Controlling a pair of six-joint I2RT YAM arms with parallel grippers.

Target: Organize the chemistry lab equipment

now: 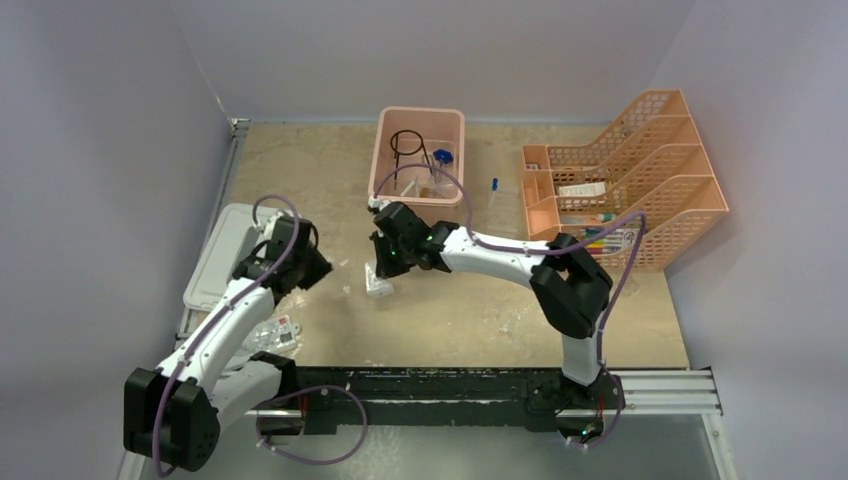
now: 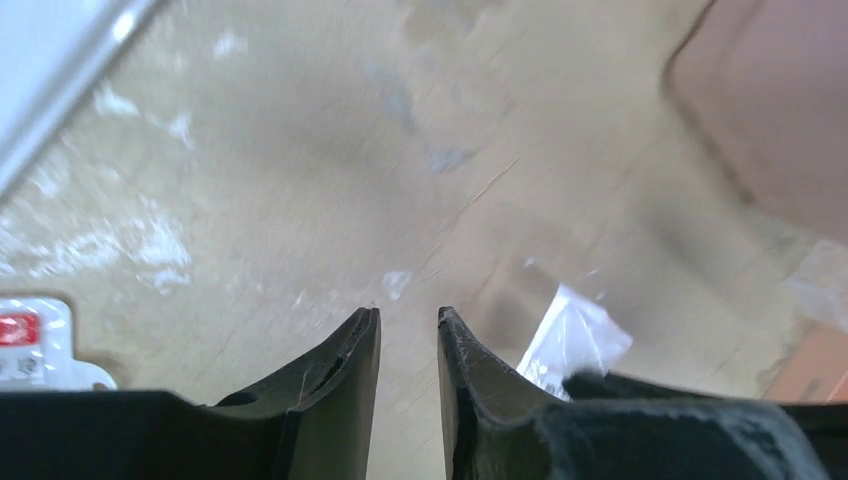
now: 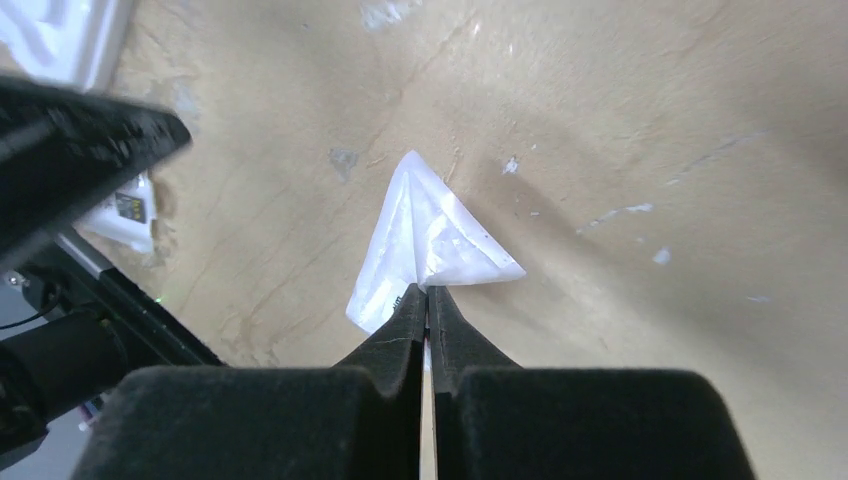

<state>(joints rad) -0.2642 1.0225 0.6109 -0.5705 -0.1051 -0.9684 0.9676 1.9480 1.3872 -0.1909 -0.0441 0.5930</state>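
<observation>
A small white packet (image 3: 432, 232) is held above the tan table with one edge pinched between the jaws of my right gripper (image 3: 428, 291), which is shut on it. From above, that gripper (image 1: 381, 272) points down at the packet (image 1: 378, 287) just in front of the pink tub. My left gripper (image 2: 408, 313) hovers over bare table with a narrow gap between its jaws and nothing in it. The same packet (image 2: 572, 335) shows to its right. A black wire ring (image 1: 407, 143) and a blue-tipped piece (image 1: 443, 156) lie in the tub.
The pink tub (image 1: 381, 150) stands at the back centre, and its white lid (image 1: 222, 250) lies at the left edge. Orange mesh racks (image 1: 650, 170) fill the back right. Clear packets with red labels (image 1: 277, 334) lie by the left arm. A small blue-capped vial (image 1: 494, 186) sits beside the tub.
</observation>
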